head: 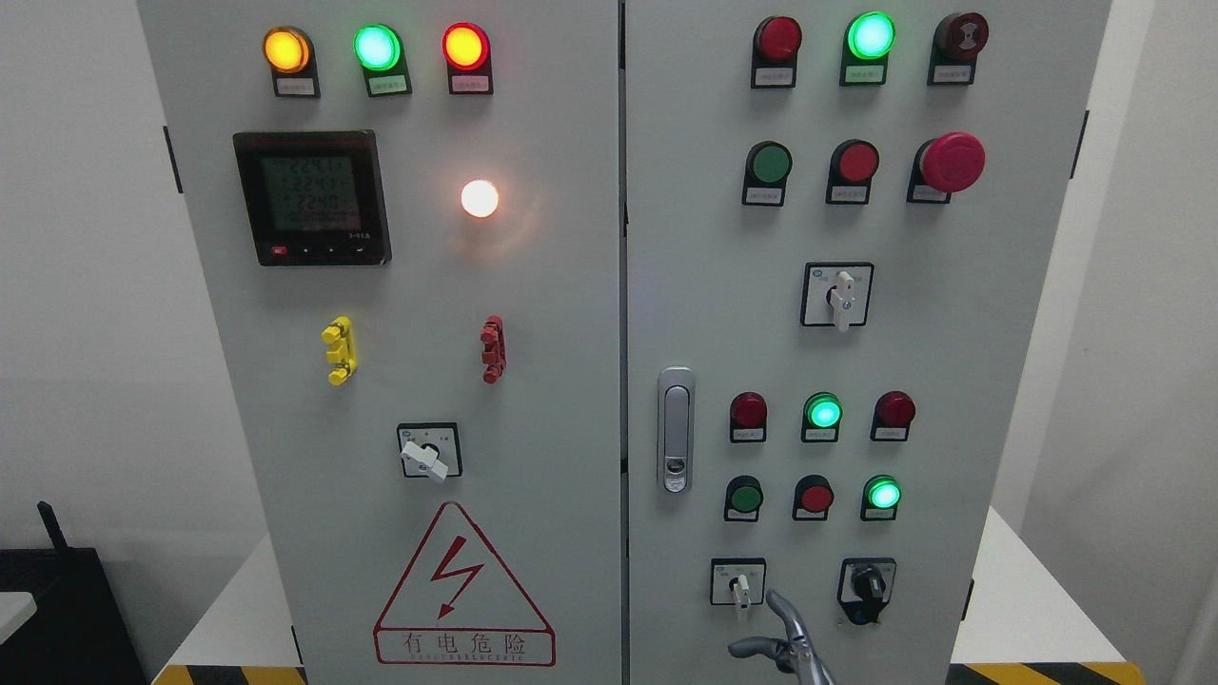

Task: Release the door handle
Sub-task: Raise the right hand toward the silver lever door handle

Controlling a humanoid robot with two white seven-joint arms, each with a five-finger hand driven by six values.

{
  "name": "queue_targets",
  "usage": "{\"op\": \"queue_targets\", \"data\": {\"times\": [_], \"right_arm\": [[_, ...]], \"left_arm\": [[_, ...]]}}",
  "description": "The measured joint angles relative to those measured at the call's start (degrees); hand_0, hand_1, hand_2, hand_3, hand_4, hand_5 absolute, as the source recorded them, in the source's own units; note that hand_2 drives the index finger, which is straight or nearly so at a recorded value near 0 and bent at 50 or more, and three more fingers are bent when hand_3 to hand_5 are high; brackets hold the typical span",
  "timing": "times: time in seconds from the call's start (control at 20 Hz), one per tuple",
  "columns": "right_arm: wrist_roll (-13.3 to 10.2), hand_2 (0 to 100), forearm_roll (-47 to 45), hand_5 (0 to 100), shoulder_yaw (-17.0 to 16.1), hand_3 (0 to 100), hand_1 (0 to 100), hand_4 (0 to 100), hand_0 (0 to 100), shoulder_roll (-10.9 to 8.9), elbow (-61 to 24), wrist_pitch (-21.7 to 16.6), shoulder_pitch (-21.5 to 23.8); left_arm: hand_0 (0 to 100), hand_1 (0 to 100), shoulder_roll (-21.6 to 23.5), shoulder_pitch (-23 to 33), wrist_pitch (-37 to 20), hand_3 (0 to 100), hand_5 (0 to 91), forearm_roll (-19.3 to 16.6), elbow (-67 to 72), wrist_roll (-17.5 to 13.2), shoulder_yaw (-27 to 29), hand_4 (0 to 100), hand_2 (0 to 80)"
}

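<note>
The silver door handle [676,430] sits flat in its recess on the left edge of the grey cabinet's right door [952,333], and nothing touches it. My right hand [754,623] shows only at the bottom edge, below and to the right of the handle. Its metal fingers [782,614] are spread, one pointing up and one pointing left, and they hold nothing. It hovers beside a small white rotary switch [739,585]. Both doors look closed. My left hand is out of view.
The right door carries rows of red and green lamps and buttons, a red emergency stop [952,162] and a black selector knob [867,585]. The left door [533,381] has a meter display [312,197], lit lamps and a warning triangle [463,590]. White walls stand on both sides.
</note>
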Motion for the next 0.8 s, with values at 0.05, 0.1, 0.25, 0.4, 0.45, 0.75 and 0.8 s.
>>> {"op": "queue_targets", "data": {"times": [0.05,0.1,0.25,0.4,0.45,0.75,0.8], "right_arm": [[-0.4,0,2.3,98,0.1,98,35,92,31,0.03,0.6,0.1,-0.5],[-0.7,0,4.4,99,0.3,99,34,92,30,0.06,1.3,0.3,-1.1],[-1.5,0,10.3,100,0.6,100,32,100,28,0.16,3.3,0.8,-3.4],[-2.0,0,14.6,100,0.9,100,31,100,28,0.24,5.5,2.9,-5.7],[-2.1,0,15.8,100,1.0,100,30,100,28,0.25,6.2,3.8,-6.4],[-2.3,0,22.6,100,1.3,100,29,94,30,0.36,10.1,7.8,-10.6],[-2.3,0,23.3,100,1.4,100,29,94,30,0.37,10.6,8.1,-11.2]], "left_arm": [[12,39,0.0,0.0,0.0,0,0.0,0.0,0.0,0.0,0.0,0,0.0],[12,39,0.0,0.0,0.0,0,0.0,0.0,0.0,0.0,0.0,0,0.0],[12,39,0.0,0.0,0.0,0,0.0,0.0,0.0,0.0,0.0,0,0.0],[12,39,0.0,0.0,0.0,0,0.0,0.0,0.0,0.0,0.0,0,0.0],[12,39,0.0,0.0,0.0,0,0.0,0.0,0.0,0.0,0.0,0,0.0],[12,39,0.0,0.0,0.0,0,0.0,0.0,0.0,0.0,0.0,0,0.0],[12,39,0.0,0.0,0.0,0,0.0,0.0,0.0,0.0,0.0,0,0.0]]}}
